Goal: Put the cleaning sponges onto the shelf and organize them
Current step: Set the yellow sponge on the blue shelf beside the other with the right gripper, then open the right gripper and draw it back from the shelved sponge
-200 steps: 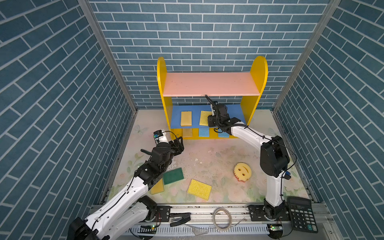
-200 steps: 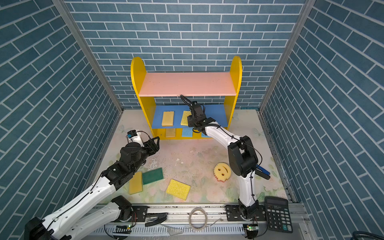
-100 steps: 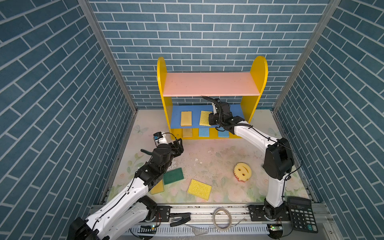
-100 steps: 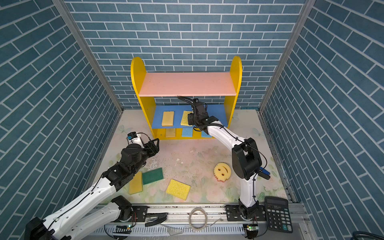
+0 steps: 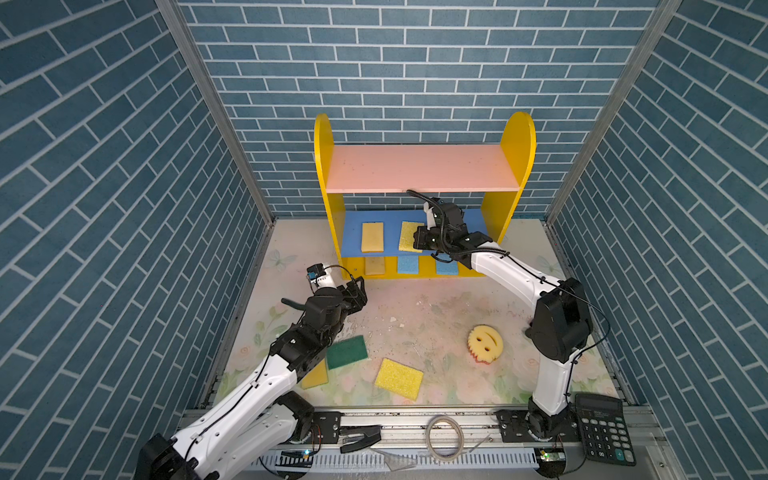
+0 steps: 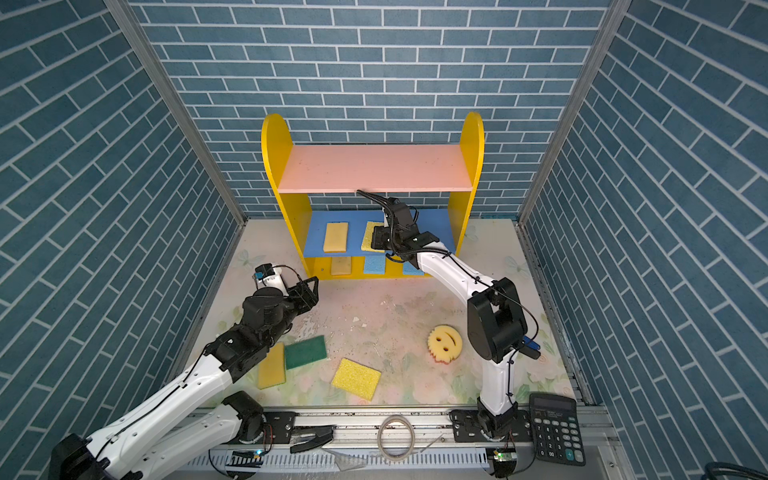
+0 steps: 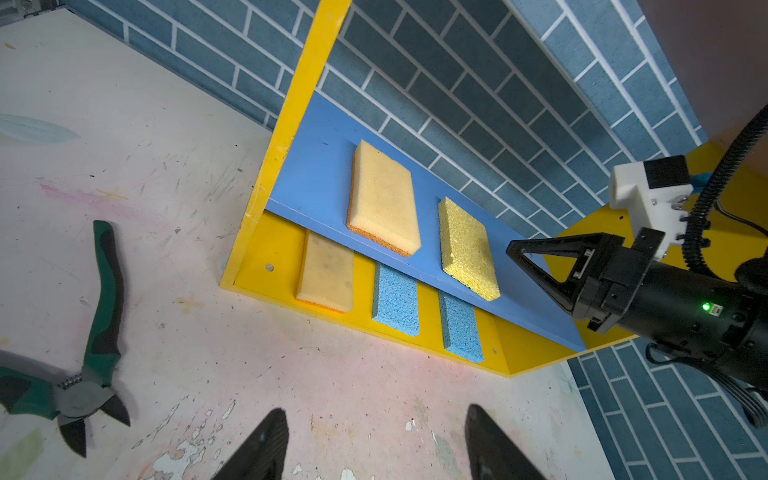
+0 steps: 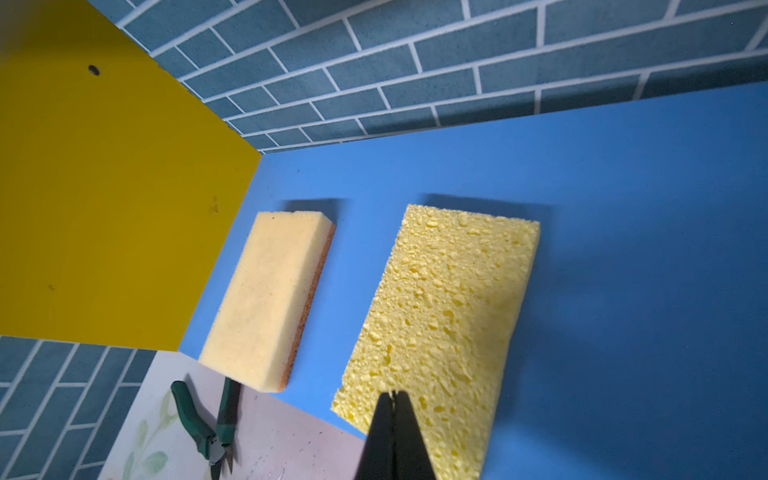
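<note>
Right gripper (image 8: 393, 395) pressed together, empty, tip at front edge of porous yellow sponge (image 8: 440, 316) on shelf (image 5: 517, 166) blue board (image 5: 351, 232), mid-frame in both top views: likely nudging it straight. Left gripper (image 7: 374, 415) spread, idle, lower left.

a scuffed, flower-printed table (image 5: 415, 307) is walled on three sides by blue brick-pattern panels (image 5: 415, 62). green-handled cutting pliers (image 7: 104, 324) lie flat on the table, handles spread. a black calculator (image 5: 603, 428) sits just off the table's front right corner. a pale wire loop (image 5: 428, 438) lies on the metal rail along the table's front edge.
</note>
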